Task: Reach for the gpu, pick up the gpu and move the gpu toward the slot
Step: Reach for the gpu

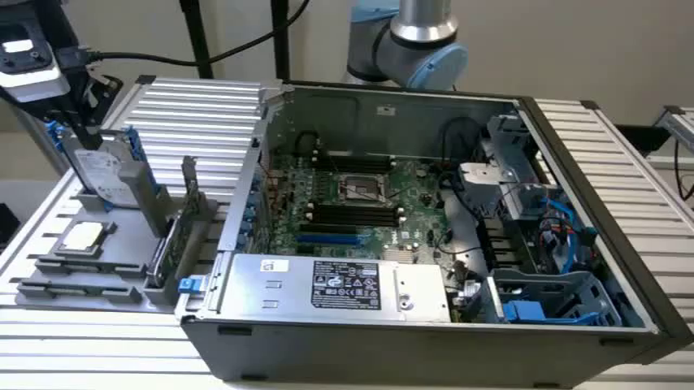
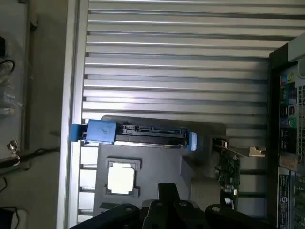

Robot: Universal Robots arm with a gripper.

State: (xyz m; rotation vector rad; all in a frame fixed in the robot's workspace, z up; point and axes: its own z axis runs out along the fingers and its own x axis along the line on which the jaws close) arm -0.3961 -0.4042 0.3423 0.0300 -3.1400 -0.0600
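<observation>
The claw hangs in the upper left of the exterior frame, just above the top edge of the silver hard drive w/ blue rails. Whether it is apart or together I cannot tell, and I see nothing held in it. In the wrist view the claw is over the grey holder, w/ the hard drive and the square processor chip near it.

The gpu stands on its long edge in the same holder. It is on the exterior view's right of the hard drive, w/ its metal bracket pointing up, just beside the wall of the open pc case. In the wrist view the gpu is a thin green strip, close to the claw. The holder rests on the ribbed worktop.

My judgement: the step in hand is the reach, i.e. the task is at its beginning. To do it well, the claw should travel sideways toward the case at a height that clears the drive, so as not to knock it. It should then close across the thin board, not along it. A grip on a bare part of the top edge, away from the bracket & components, seems safest. Approach straight down, because the card is upright in a narrow groove and the case wall leaves little room.
</observation>
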